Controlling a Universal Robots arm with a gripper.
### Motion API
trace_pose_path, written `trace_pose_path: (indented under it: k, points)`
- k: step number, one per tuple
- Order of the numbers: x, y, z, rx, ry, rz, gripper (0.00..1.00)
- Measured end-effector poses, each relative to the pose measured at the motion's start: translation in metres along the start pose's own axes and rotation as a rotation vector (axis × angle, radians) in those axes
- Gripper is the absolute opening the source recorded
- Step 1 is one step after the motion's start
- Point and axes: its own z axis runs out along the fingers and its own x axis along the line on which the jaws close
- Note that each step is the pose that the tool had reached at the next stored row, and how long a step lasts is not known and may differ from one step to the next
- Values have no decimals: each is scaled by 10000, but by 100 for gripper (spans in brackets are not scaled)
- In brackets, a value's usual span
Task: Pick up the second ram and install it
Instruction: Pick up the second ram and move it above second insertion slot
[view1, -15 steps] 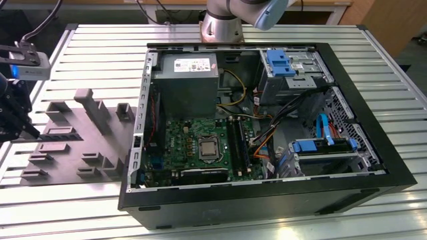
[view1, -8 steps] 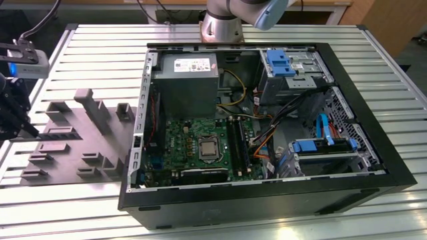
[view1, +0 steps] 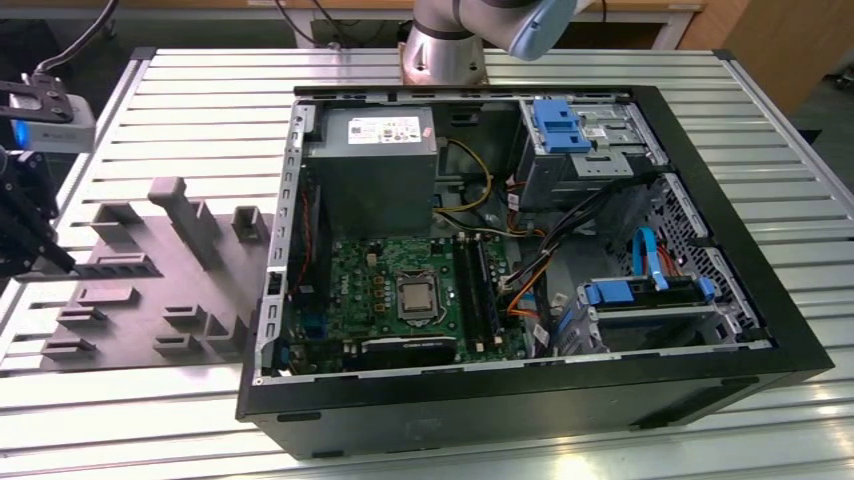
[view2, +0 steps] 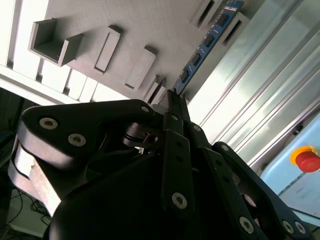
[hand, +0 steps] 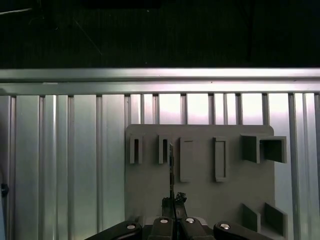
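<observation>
From my remote seat I read the gripper (view2: 172, 97) as pinched narrow on the near end of the second ram (view2: 205, 47), its black fingers meeting on the stick's two flat faces. In the first wrist view the stick shows edge-on as a thin dark line running straight out from the fingertips. I judge that grip is chosen so the card stands on its long edge, the attitude a memory slot would want. The stick is slim and long, a blue board carrying a row of black chips, and very thin from the side. It runs past the row of slotted blocks along one edge of the tray (view1: 220, 280), which I take to be there to prop sticks upright so fingers can close on them. Whether it has cleared those blocks or rests in them I cannot tell. In the exterior view the gripper hangs over the tray's side farthest from the computer case (view1: 534, 395). The tray lies flat on the slatted table (view1: 200, 120), against the case's wall on the exterior view's left. Inside the open case the motherboard (view1: 387, 270) shows its dark memory slots (view1: 477, 285) just beside the processor (view1: 418, 293).
</observation>
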Motion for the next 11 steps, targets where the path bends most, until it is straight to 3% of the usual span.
trace_pose_path:
  k: [11]
  points:
    - [-2,3,-53,6,-1,0,11]
